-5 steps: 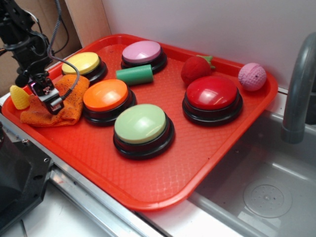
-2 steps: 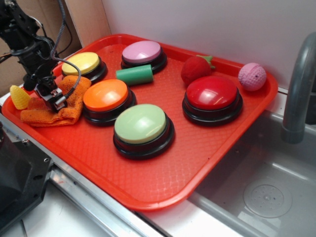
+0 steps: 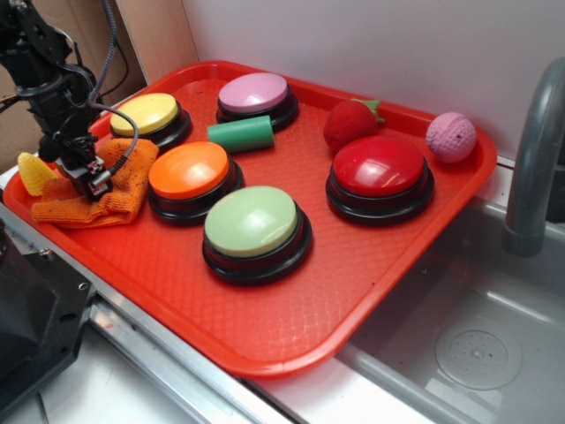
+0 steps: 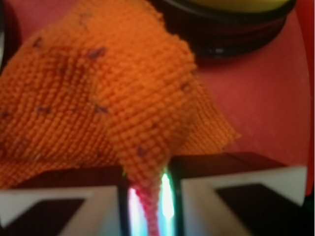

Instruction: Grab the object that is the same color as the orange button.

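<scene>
Orange cloth [image 3: 106, 181] lies bunched at the red tray's [image 3: 371, 300] left rim, between the yellow corn toy [image 3: 33, 174] and the orange button [image 3: 189, 171]. The pincer [image 3: 88, 177] pinches a raised fold of it.
</scene>
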Controlling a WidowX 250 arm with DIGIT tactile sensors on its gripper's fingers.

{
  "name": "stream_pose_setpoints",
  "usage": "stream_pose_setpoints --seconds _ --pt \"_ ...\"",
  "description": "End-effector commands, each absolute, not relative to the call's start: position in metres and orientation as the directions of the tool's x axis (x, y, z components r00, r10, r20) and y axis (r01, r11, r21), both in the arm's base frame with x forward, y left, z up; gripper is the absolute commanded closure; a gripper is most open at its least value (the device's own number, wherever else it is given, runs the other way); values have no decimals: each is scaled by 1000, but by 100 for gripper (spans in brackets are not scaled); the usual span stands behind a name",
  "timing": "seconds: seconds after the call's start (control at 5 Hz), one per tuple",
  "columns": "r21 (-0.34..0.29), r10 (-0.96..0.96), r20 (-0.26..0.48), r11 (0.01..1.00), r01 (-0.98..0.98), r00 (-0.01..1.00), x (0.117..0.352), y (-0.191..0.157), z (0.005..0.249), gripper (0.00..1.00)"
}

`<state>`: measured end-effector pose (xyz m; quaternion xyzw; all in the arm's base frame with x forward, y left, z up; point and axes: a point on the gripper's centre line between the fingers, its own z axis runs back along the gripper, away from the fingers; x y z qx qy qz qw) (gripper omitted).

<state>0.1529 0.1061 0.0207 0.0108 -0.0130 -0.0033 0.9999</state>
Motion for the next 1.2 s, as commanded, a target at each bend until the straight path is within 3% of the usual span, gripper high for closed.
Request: stream_pose_setpoints --seconds 0.0,0.2,0.6,0.8,1.0 --pt "101 57 -18 993 -55 998 171 82 76 100" --pt "42 20 -16 999 -19 1000 180 53 101 100" --pt "5 -73 14 997 73 997 194 -11 154 100" --pt "23 -97 53 995 96 994 195 -25 163 100" --pt "4 -58 22 998 57 998 191 -17 161 100"
